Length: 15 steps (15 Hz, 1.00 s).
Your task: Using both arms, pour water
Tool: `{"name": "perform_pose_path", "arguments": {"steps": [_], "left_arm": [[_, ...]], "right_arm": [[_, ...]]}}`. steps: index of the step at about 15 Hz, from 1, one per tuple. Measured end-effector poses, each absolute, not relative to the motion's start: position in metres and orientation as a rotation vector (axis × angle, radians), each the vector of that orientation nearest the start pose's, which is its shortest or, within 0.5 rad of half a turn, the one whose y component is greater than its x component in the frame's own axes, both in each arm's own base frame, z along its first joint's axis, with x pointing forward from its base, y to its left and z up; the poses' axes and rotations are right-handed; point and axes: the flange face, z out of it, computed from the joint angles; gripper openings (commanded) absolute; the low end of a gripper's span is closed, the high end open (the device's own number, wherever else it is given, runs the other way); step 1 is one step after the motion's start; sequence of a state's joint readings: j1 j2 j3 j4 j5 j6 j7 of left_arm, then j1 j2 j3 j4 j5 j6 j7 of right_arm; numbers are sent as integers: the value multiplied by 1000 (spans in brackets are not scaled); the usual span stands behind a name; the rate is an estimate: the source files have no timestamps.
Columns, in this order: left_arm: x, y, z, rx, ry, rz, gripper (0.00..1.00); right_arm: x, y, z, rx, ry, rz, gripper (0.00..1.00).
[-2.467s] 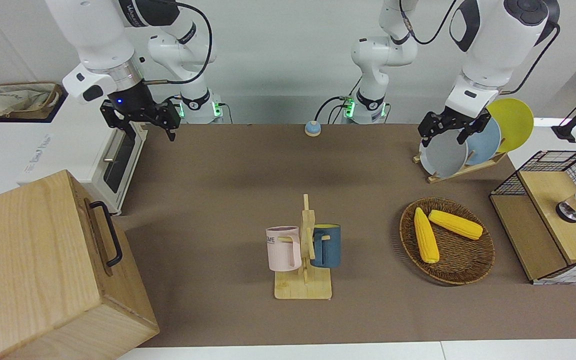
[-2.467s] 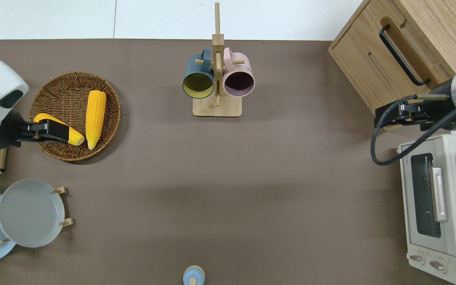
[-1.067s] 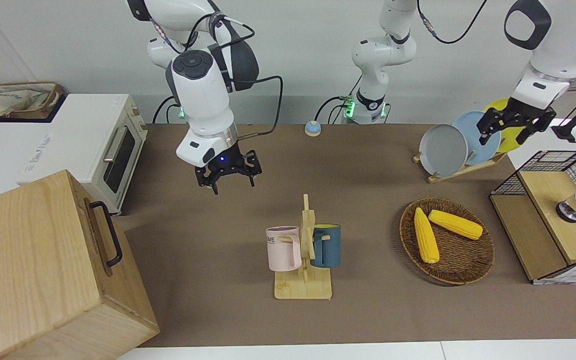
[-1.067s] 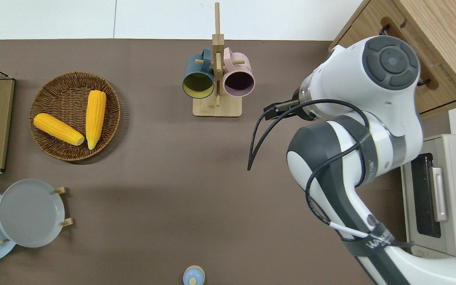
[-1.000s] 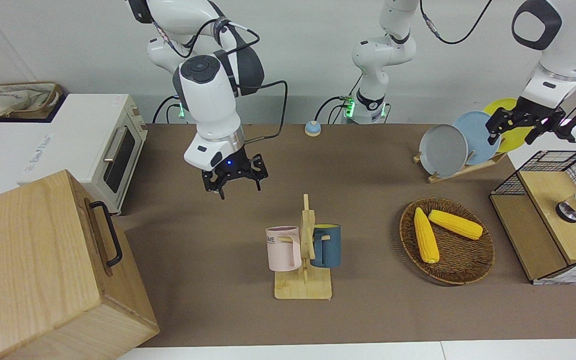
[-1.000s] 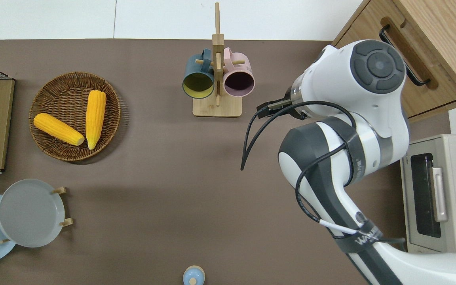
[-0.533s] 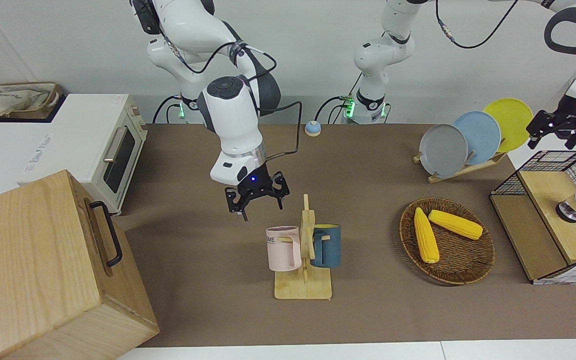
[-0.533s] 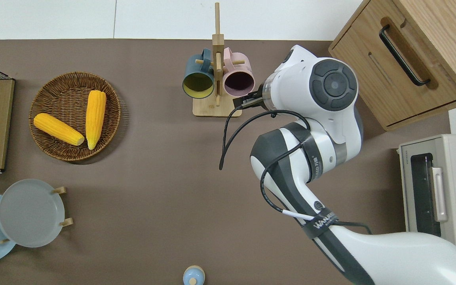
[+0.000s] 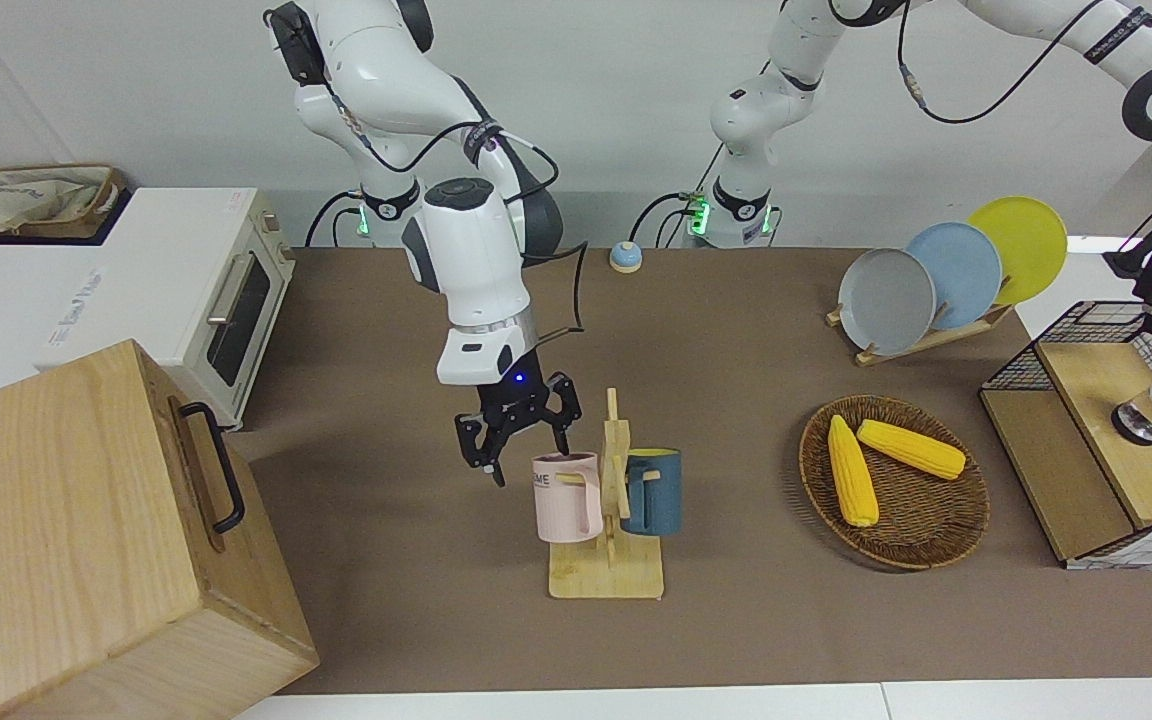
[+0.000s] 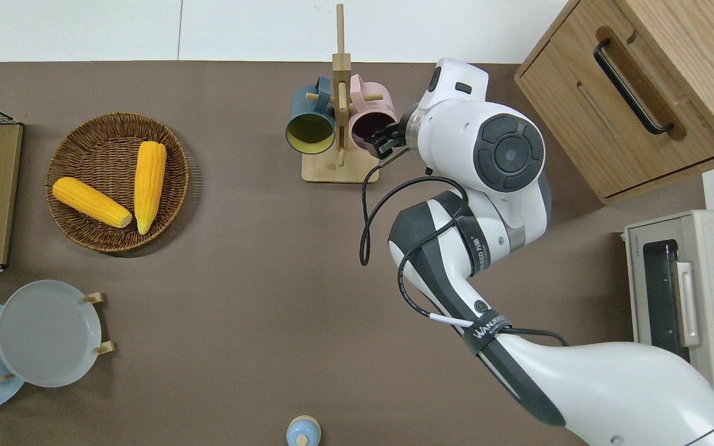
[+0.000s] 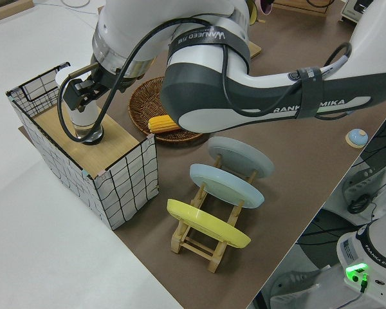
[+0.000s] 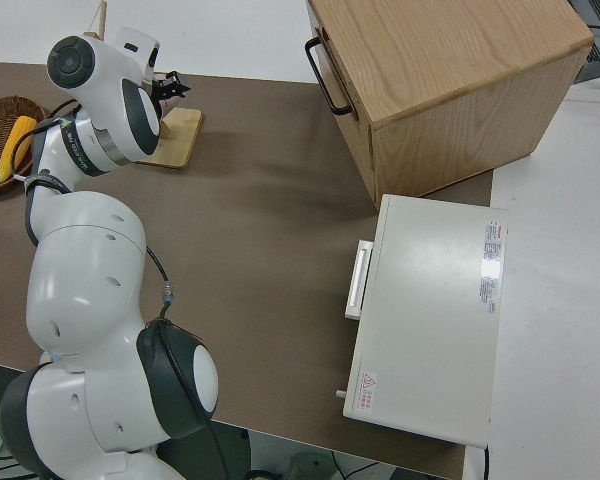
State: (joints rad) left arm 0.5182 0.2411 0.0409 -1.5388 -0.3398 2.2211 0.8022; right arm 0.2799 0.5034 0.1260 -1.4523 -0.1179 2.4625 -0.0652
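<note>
A pink mug (image 9: 566,500) and a dark blue mug (image 9: 654,492) hang on a wooden mug rack (image 9: 606,582) mid-table. My right gripper (image 9: 528,458) is open, low beside the pink mug's rim (image 10: 374,124) on the side toward the right arm's end of the table; the overhead view shows the right gripper (image 10: 380,139) touching or nearly touching that rim. My left gripper (image 11: 85,90) is open over the wire basket (image 9: 1086,330), its fingers still short of a white vessel with a metal base (image 11: 82,119) standing there.
A wicker tray (image 9: 921,545) holding two corn cobs lies between the rack and the wire basket. A plate rack (image 9: 936,280), a toaster oven (image 9: 186,290), a wooden box with a black handle (image 9: 66,520) and a small blue bell (image 9: 624,257) stand around the mat.
The right arm swung from the toaster oven to the mug rack and came down beside the pink mug. The left arm moved from the plates over to the wire basket.
</note>
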Motion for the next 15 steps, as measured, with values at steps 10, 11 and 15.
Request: {"name": "perform_pose_path", "arguments": {"steps": [10,11,15], "left_arm": [[612,355,519,-2935,55,-1130,1000],[613,356,514,-2939,47,-1128,1000],[613,362,505,-2950,24,-1122,1000]], "right_arm": [[688,276,453,-2890,-779,-806,245],[688,276,453,-2890,-779,-806,216],[688,276,453,-2890,-779,-806,44]]}}
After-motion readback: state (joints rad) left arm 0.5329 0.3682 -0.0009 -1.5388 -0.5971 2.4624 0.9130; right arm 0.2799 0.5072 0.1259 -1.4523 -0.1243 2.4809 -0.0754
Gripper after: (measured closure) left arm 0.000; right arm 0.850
